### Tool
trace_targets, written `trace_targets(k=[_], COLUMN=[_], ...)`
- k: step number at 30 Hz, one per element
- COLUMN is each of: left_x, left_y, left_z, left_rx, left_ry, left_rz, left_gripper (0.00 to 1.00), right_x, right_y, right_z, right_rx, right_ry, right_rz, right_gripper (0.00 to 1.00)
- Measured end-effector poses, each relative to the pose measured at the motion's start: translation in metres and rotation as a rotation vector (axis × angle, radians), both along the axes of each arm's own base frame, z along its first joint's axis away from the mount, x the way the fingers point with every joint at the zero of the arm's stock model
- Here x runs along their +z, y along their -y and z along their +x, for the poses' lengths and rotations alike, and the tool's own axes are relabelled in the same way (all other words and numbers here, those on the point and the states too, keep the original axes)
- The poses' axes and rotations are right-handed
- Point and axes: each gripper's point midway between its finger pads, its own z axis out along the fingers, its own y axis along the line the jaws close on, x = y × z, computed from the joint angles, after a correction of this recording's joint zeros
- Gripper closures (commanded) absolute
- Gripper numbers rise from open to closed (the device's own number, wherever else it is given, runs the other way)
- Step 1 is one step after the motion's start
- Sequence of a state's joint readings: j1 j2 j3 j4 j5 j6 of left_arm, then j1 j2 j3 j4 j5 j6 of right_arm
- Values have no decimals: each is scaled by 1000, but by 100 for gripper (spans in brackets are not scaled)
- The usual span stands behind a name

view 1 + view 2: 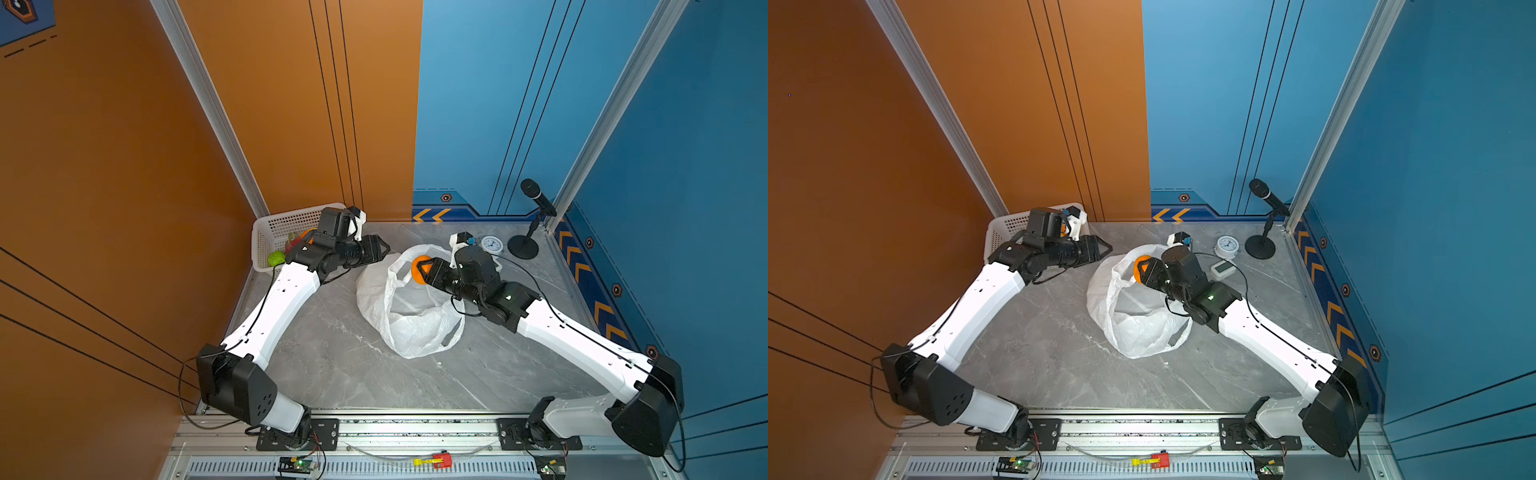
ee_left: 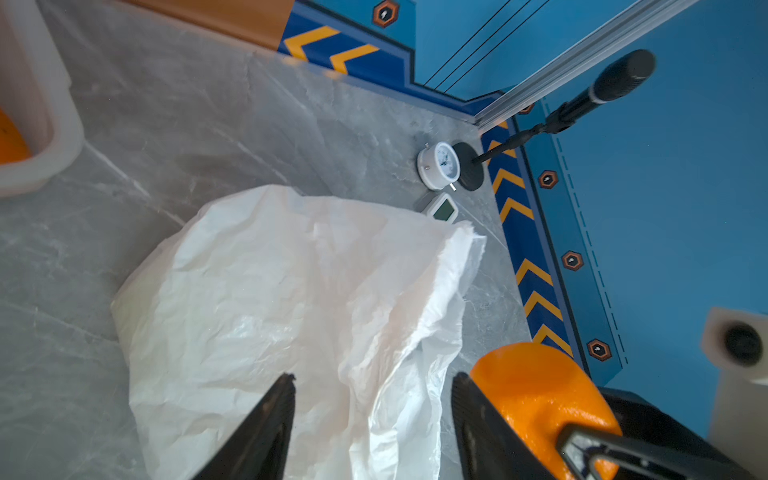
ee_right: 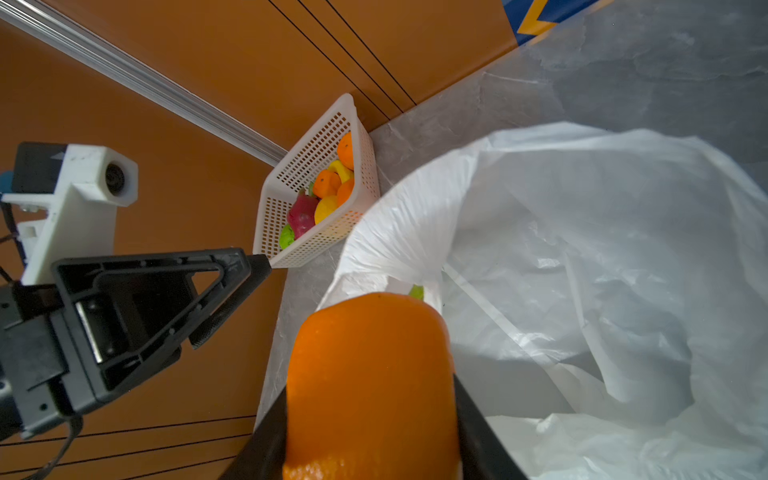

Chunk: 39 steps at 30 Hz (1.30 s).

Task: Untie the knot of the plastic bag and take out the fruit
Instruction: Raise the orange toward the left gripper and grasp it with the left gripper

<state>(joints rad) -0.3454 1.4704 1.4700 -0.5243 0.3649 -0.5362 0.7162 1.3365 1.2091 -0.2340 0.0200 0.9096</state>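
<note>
Most of what I see is the orange and blue walls around the grey marble table (image 1: 332, 374). In the middle of it the plastic bag (image 1: 411, 328) lies crumpled with its mouth gaping wide. In the far left corner the white basket (image 1: 266, 232) holds fruit (image 3: 328, 195): oranges, a pink dragon fruit, and yellow and green pieces. My left gripper (image 2: 372, 378) hangs between basket and bag, its fingers spread with nothing between them. My right gripper (image 3: 370, 386) sits at the bag's far rim, its fingers pinching an orange (image 1: 418, 266) from both sides.
</note>
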Motion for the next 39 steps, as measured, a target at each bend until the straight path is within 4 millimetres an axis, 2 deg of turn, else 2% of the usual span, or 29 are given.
trace_targets(k=[8,10,11,12,19,25,32,35,39], left_x=[43,51,54,58,79,79,65,54,54], left_y=[19,25,28,31,58,72,82,89,95], left_z=[-15,-20,-23,-25,-40,-47,-29,-20,-18], left_rx=[-127,-163,-182,-199,-342,-407,-405,-412,-421], left_ry=[276,350,386,420,640,729,722,686,678], left_rz=[-60,-60,-58,-54,-7,26,21,4,-22], left_gripper=[17,15,8,6,2,1,1,7,13], right_x=[59,64,65,64,55,66,77,81,79], right_y=[23,24,24,23,5,-5,-13,-15,-12], right_z=[26,31,33,35,38,35,31,31,33], right_rx=[-61,-63,-60,-59,-24,7,36,45,32], right_ry=[-4,-28,-46,-59,-197,-241,-258,-257,-268], right_rz=[191,235,258,272,379,459,526,544,553], right_gripper=[70,70,70,70,70,70,71,71,71])
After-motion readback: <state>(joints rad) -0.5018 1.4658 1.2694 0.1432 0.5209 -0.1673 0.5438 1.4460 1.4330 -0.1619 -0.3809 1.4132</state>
